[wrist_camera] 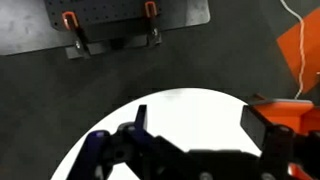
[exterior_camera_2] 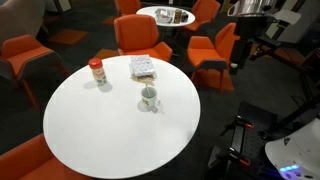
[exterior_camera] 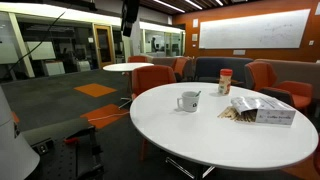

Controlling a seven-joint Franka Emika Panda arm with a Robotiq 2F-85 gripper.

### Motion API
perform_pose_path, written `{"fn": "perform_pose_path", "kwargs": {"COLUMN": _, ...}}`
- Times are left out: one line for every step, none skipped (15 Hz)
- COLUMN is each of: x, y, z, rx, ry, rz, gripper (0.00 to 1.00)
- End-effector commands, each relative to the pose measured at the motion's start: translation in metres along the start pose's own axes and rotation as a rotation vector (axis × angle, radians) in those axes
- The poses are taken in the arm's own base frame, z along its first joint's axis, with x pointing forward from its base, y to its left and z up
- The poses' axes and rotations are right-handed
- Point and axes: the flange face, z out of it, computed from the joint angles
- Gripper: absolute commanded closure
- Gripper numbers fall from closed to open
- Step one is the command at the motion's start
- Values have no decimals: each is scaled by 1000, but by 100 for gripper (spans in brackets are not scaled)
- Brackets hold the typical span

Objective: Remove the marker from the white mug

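Approach stage, nothing grasped yet. Your pincer [wrist_camera: 200, 128] hangs high near the edge of the round table [exterior_camera: 200, 145], its jaws spread wide and holding nothing. The white mug [exterior_camera: 188, 102] stands well below and far from the pincer, outside the wrist view, with the marker [exterior_camera: 197, 95] leaning out of its mouth. Your next move likely calls for travelling over the mug, descending, and closing on the marker's free end. Print on the jar [exterior_camera: 225, 81] and packet [exterior_camera: 262, 111] is too small to read.
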Motion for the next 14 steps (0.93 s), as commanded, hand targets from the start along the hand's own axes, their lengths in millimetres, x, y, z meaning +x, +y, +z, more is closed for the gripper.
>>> {"fn": "perform_pose_path", "kwargs": {"x": 0, "y": 0, "z": 0, "rx": 0, "ry": -1, "rz": 0, "gripper": 0}}
{"fn": "perform_pose_path", "kwargs": {"x": 0, "y": 0, "z": 0, "rx": 0, "ry": -1, "rz": 0, "gripper": 0}}
{"fn": "perform_pose_path", "kwargs": {"x": 0, "y": 0, "z": 0, "rx": 0, "ry": -1, "rz": 0, "gripper": 0}}
{"fn": "perform_pose_path", "kwargs": {"x": 0, "y": 0, "z": 0, "rx": 0, "ry": -1, "rz": 0, "gripper": 0}}
{"fn": "perform_pose_path", "kwargs": {"x": 0, "y": 0, "z": 0, "rx": 0, "ry": -1, "rz": 0, "gripper": 0}}
{"fn": "perform_pose_path", "kwargs": {"x": 0, "y": 0, "z": 0, "rx": 0, "ry": -1, "rz": 0, "gripper": 0}}
{"fn": "perform_pose_path", "kwargs": {"x": 8, "y": -1, "z": 0, "rx": -1, "ry": 34, "rz": 35, "gripper": 0}}
{"fn": "perform_pose_path", "kwargs": {"x": 18, "y": -2, "z": 1, "rx": 9, "ry": 77, "rz": 55, "gripper": 0}}
{"fn": "perform_pose_path", "kwargs": {"x": 31, "y": -2, "z": 1, "rx": 11, "ry": 138, "rz": 75, "gripper": 0}}
{"fn": "perform_pose_path", "kwargs": {"x": 47, "y": -3, "z": 3, "rx": 14, "ry": 194, "rz": 86, "gripper": 0}}
{"fn": "perform_pose_path", "kwargs": {"x": 63, "y": -5, "z": 7, "rx": 15, "ry": 251, "rz": 115, "gripper": 0}}
{"fn": "perform_pose_path", "kwargs": {"x": 83, "y": -8, "z": 14, "rx": 20, "ry": 303, "rz": 134, "gripper": 0}}
{"fn": "perform_pose_path", "kwargs": {"x": 101, "y": -10, "z": 23, "rx": 16, "ry": 336, "rz": 152, "gripper": 0}}
{"fn": "perform_pose_path", "kwargs": {"x": 120, "y": -14, "z": 34, "rx": 11, "ry": 395, "rz": 159, "gripper": 0}}
